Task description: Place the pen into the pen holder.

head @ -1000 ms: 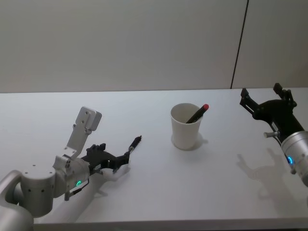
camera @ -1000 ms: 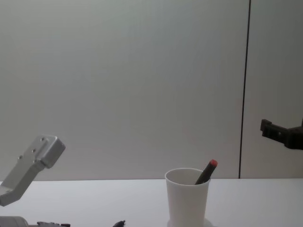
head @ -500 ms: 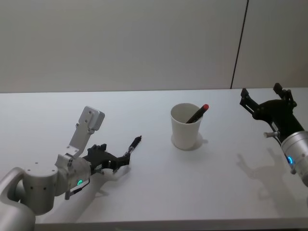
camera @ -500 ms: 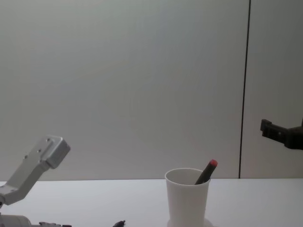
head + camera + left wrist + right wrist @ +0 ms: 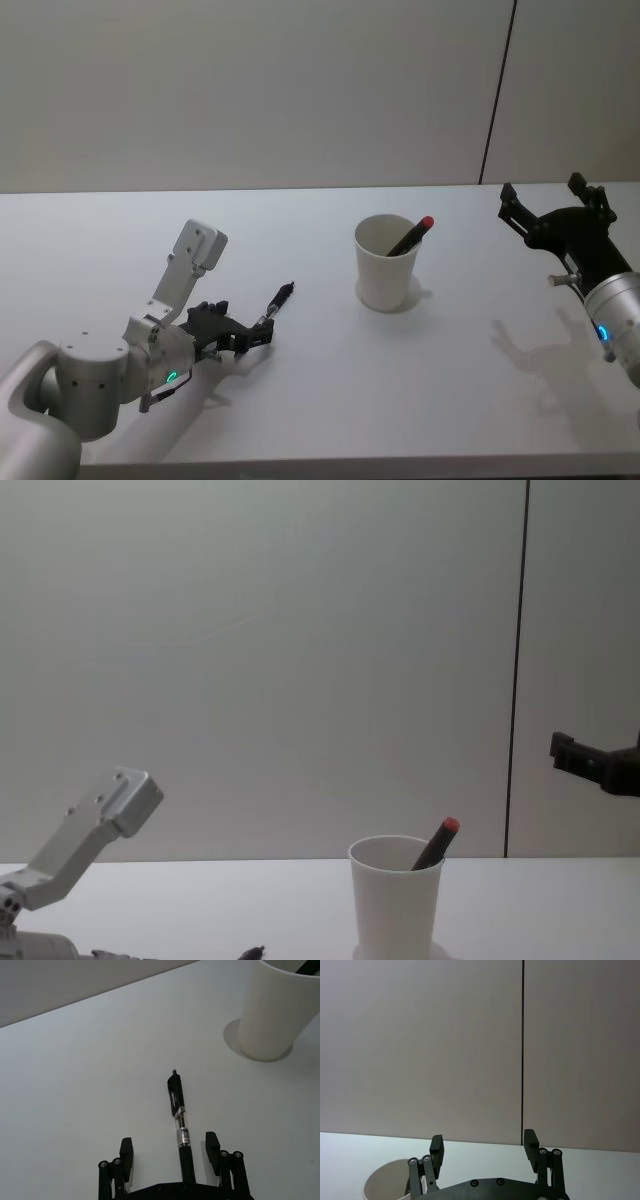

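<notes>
Left hand [image 5: 169,1142] open astride slim black pen [image 5: 177,1110] on smooth white counter [image 5: 400,400]; right hand [image 5: 542,190] open, raised, well apart from tapered pen holder [image 5: 385,275].

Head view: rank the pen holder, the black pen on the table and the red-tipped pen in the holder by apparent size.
1. pen holder
2. black pen and red-tipped pen: their visible parts look alike, so unranked.

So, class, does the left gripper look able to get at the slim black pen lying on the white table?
Probably yes. The left gripper is open, a finger on each side of the slim black pen, nothing between. The white paper cup stands apart; the right gripper hangs farther right.
</notes>
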